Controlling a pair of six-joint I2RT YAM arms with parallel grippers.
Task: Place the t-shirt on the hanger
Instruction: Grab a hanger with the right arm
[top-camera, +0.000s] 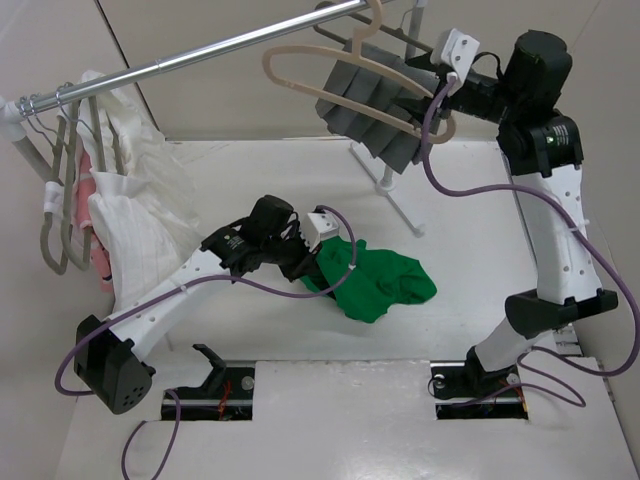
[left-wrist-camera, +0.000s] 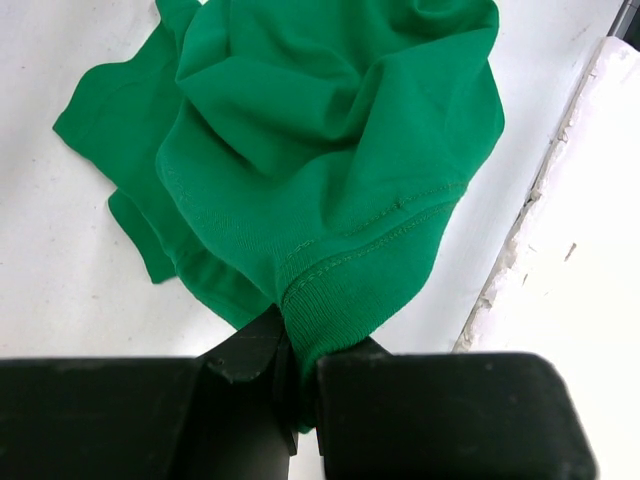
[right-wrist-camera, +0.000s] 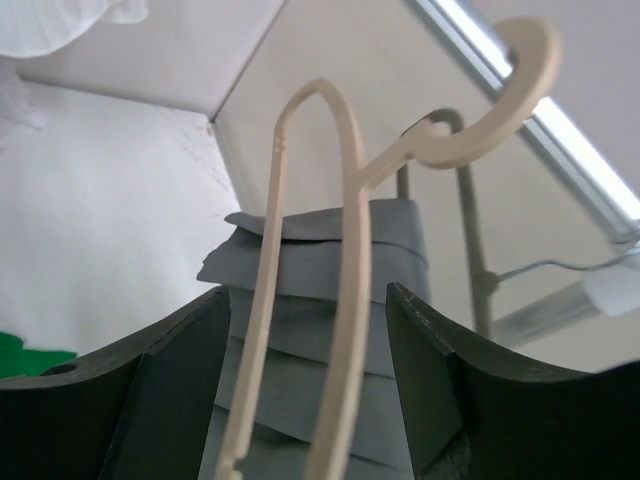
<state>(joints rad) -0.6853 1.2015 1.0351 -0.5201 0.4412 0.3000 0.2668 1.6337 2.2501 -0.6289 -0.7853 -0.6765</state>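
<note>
**Shirt pinched low, hanger raised high.**
We see the left gripper (left-wrist-camera: 297, 372) clamped tight on a ribbed edge of the t-shirt (left-wrist-camera: 330, 150). The rest lies crumpled on the table (top-camera: 250, 170) toward 3 o'clock in the top view, which we judge ready for lifting an opening. The right gripper (right-wrist-camera: 305, 295) stands parted astride the hanger (right-wrist-camera: 350, 200) at 1 o'clock. We can tell it does not grip yet.
</note>
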